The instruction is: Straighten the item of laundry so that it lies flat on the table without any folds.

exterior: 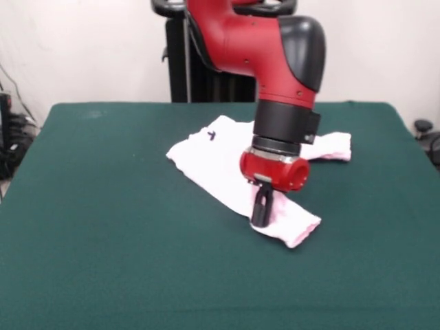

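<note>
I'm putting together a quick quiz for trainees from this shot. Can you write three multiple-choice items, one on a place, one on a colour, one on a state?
1. Where does the gripper meet the trousers?
A. On the near leg
B. On the waistband
C. Off the cloth, on bare table

2. What colour is the table?
A. Grey
B. Dark green
C. Brown

3. How do the trousers lie?
A. In a tight ball
B. Hanging off the table's edge
C. Spread out, legs apart

Answers:
1 A, the tip is down on the leg nearest the camera.
2 B, dark green cloth covers it.
3 C, the two legs point apart.
</note>
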Available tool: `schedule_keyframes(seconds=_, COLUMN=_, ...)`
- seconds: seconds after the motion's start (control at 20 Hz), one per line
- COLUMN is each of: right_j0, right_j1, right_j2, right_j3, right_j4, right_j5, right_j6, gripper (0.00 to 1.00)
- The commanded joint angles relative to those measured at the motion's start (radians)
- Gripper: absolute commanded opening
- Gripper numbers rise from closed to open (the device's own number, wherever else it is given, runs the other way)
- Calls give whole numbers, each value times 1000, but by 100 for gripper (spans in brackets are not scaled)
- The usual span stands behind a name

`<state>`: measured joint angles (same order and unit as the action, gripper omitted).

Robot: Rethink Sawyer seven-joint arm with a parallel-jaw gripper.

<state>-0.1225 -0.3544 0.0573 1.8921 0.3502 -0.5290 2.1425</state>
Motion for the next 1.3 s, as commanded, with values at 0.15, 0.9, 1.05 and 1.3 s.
schedule_keyframes(seconds=0.15, right_j0=205, right_j1=31, right_j2=30, right_j3=-11, right_j4=287, right_j5=384, right_j6=138, gripper=0)
schedule_keyframes(seconds=0.9, right_j0=228, right_j1=-295, right_j2=-321, right_j3=91, right_j4=51, right_j5=807, right_j6=18, gripper=0)
schedule_keyframes(seconds=1.05, right_j0=143, right_j1=-328, right_j2=-258, right_j3=121, right_j4=-6, right_j5=763, right_j6=15, gripper=0)
schedule_keyframes(seconds=1.3, right_j0=42, right_j1=-369, right_j2=-193, right_j3=152, right_j4=-79, right_j5=738, right_j6=20, gripper=0)
